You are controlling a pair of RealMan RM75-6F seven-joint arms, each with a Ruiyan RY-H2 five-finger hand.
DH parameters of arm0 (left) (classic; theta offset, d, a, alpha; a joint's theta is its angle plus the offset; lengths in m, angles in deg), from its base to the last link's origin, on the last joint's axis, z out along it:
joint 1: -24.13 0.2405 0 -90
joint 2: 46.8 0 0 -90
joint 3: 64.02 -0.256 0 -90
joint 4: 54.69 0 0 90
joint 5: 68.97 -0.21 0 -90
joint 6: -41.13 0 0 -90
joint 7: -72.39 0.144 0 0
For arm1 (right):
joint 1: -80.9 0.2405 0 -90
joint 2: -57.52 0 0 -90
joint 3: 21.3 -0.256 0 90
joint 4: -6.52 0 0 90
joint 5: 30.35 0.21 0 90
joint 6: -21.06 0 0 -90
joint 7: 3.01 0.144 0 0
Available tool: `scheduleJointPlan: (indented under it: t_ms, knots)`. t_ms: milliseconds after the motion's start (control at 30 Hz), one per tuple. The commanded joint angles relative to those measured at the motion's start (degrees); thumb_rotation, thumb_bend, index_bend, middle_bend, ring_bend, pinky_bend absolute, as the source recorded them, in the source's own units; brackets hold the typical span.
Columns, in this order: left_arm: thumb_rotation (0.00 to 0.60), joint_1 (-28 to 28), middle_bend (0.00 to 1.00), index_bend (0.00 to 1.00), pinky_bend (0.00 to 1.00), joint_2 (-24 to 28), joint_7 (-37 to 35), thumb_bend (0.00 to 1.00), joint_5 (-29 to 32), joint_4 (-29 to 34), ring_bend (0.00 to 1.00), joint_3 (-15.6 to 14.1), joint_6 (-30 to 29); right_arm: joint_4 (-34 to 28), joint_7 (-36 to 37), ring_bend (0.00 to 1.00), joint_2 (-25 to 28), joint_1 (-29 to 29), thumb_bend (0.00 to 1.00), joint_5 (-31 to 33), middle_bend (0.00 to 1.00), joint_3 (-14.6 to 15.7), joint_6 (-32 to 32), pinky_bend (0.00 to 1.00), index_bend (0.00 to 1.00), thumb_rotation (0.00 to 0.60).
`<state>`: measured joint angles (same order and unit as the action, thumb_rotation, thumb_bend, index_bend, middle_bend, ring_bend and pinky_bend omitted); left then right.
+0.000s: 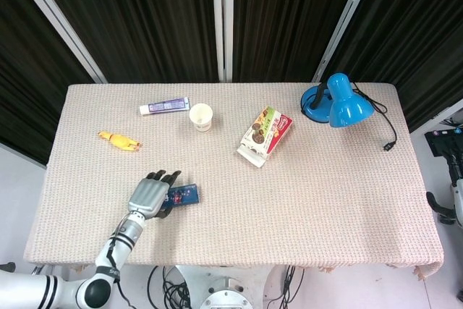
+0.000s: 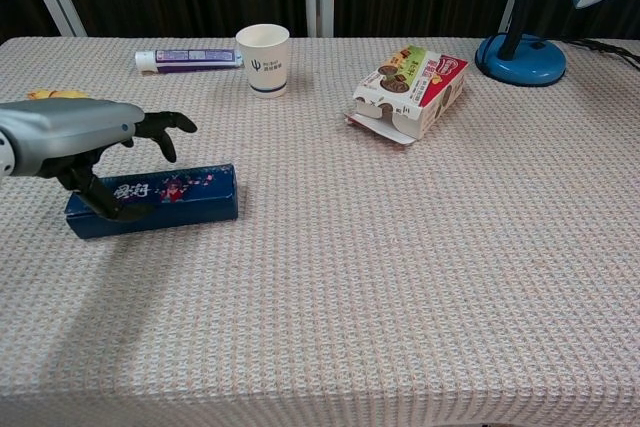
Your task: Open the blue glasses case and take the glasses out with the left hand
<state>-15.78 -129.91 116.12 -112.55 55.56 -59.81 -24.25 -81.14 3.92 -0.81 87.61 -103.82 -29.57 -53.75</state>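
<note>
The blue glasses case [image 2: 175, 199] lies closed on the table near the front left, its long side facing me; the head view shows only its right end [image 1: 186, 194] past the hand. My left hand [image 2: 72, 133] hovers over the case's left end, grey back up, dark fingers [image 2: 165, 125] spread and arched down behind the case. Its thumb [image 2: 98, 198] reaches down in front of the case's near side near the left end. From above, the left hand [image 1: 150, 195] covers the left half of the case. Nothing is gripped. The right hand shows in neither view.
A white paper cup [image 1: 201, 116] and a toothpaste tube [image 1: 164, 107] sit at the back left, a yellow toy [image 1: 119, 140] to the far left. An open snack box [image 1: 265, 134] lies mid-table. A blue desk lamp [image 1: 336, 103] stands back right.
</note>
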Motion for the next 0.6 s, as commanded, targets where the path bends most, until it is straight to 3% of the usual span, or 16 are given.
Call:
scheduleJointPlan:
  t_ms: [33, 600]
  knots:
    - [0.600, -0.1, 0.23, 0.05, 0.18, 0.1, -0.3, 0.33, 0.1, -0.1, 0.09, -0.1, -0.2, 0.1, -0.1, 0.00, -0.1, 0.1, 0.28, 0.1, 0.00, 0.0, 0.2, 0.00, 0.00, 0.600]
    - [0.600, -0.3, 0.37, 0.07, 0.15, 0.0, -3.6, 0.36, -0.1, -0.2, 0.13, -0.2, -1.2, 0.4, 0.0, 0.00, -0.2, 0.2, 0.28, 0.2, 0.00, 0.4, 1.0, 0.00, 0.00, 0.600]
